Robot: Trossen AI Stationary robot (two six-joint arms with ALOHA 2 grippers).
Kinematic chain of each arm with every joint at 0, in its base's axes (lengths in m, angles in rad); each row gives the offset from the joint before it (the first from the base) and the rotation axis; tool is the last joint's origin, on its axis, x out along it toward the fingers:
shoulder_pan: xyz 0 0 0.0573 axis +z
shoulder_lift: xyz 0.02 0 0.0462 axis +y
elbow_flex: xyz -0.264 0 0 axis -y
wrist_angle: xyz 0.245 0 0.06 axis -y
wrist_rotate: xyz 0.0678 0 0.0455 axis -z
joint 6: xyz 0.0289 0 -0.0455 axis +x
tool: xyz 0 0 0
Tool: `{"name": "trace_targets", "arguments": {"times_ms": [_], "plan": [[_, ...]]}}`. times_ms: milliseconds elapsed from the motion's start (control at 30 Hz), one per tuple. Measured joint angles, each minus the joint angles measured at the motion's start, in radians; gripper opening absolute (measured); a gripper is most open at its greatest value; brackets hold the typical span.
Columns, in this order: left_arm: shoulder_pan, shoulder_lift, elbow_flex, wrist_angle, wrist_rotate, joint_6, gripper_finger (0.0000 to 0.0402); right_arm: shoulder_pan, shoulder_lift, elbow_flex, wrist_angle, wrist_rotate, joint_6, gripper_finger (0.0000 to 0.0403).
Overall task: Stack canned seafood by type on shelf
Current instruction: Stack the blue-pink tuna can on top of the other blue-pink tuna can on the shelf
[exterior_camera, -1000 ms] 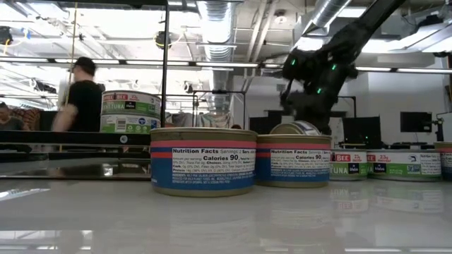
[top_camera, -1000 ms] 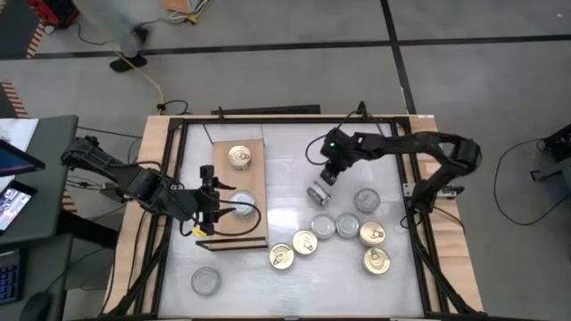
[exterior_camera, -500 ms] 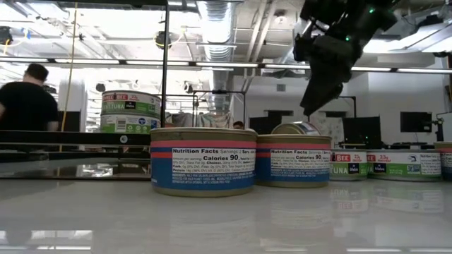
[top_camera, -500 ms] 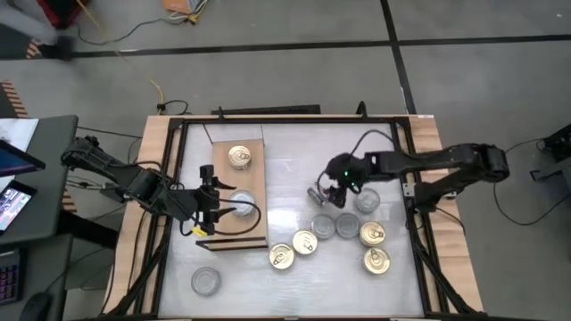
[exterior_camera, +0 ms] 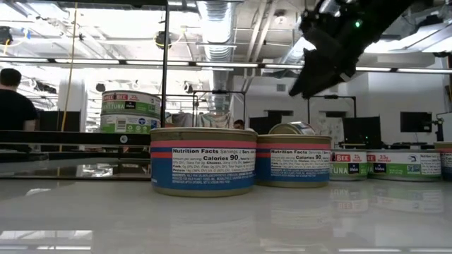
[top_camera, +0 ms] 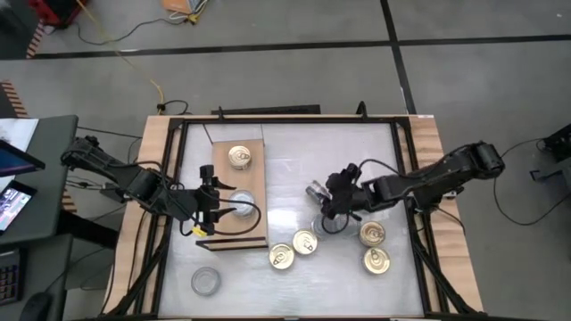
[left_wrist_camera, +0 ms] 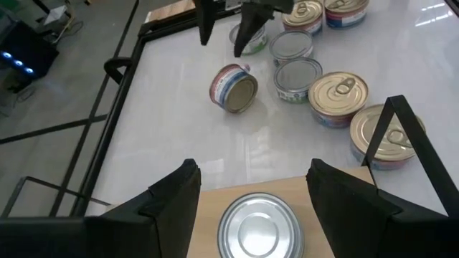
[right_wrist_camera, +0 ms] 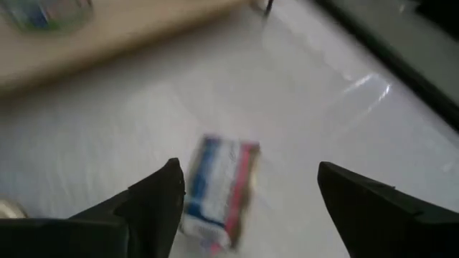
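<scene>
Oddly, one tin (left_wrist_camera: pixel 234 87) lies tipped (label showing)

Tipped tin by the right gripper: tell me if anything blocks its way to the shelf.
Nothing visible does. The tipped tin lies on its side on bare white tabletop, and the stretch between it and the shelf is open. The right gripper hangs open just beside it.

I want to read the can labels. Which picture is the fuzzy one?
Right wrist view: smeared, the tipped tin is just red, white and blue streaks. Low view: sharp, the nearest tin reads "Nutrition Facts". High view: window glare on the white tabletop.
</scene>
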Motion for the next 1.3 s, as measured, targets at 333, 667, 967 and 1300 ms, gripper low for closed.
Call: {"name": "trace_targets", "arguments": {"times_ms": [333,667,967,1300], "plan": [[0.000,0.000,0.000,-0.016,0.007,-0.024,0.0247,0.022,0.210,-0.001,0.142,0.112,-0.013,0.0338],[0.000,0.000,0.000,-0.037,0.009,-0.049,0.0247,0.016,0.254,-0.006,0.141,0.115,0.016,0.0338],[0.000,0.000,0.000,-0.037,0.010,-0.057,0.0247,0.000,0.254,-0.023,0.146,0.066,0.056,0.0322],[0.000,0.000,0.000,-0.037,0.027,-0.108,0.0247,-0.037,0.254,-0.081,0.240,-0.001,-0.101,0.0239]]}}
